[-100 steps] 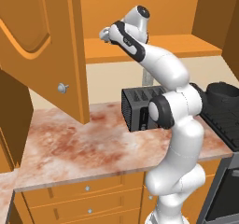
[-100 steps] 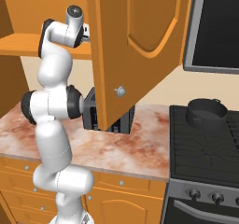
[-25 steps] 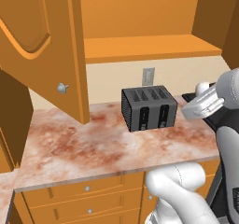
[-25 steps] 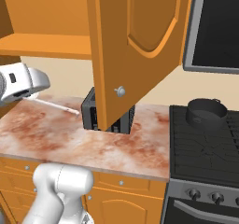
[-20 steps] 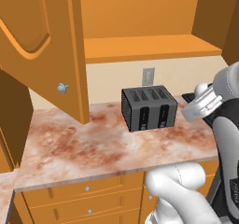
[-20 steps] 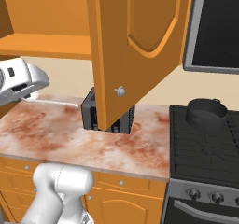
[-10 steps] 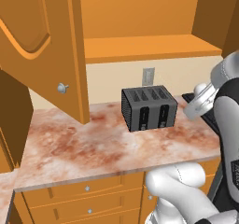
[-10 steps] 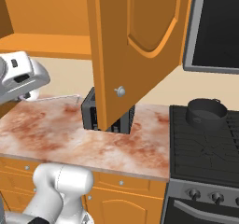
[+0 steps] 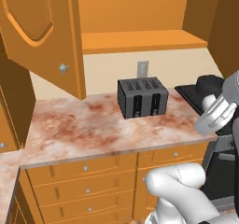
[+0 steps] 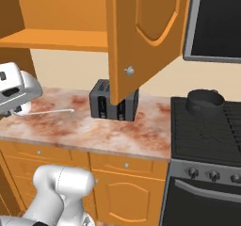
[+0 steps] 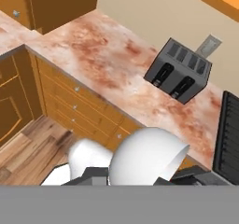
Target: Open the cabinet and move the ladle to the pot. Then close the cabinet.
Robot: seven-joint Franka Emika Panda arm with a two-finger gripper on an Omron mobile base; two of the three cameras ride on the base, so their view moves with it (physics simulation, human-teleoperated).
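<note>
Well, my gripper (image 10: 22,108) is pressed together on the ladle (image 10: 54,111), at the left edge of the right base view. I hold it at the bowl end, I think, though my fingers are hidden behind the hand. The thin handle sticks out level over the counter (image 10: 94,132) and points at the toaster (image 10: 114,106) without reaching it. The pot (image 10: 205,101) sits on the stove (image 10: 207,135), well apart from the ladle, beyond the toaster. The cabinet (image 9: 140,38) stands open, both doors swung out.

Black toaster (image 9: 142,97) on marbled counter (image 9: 79,134).
</note>
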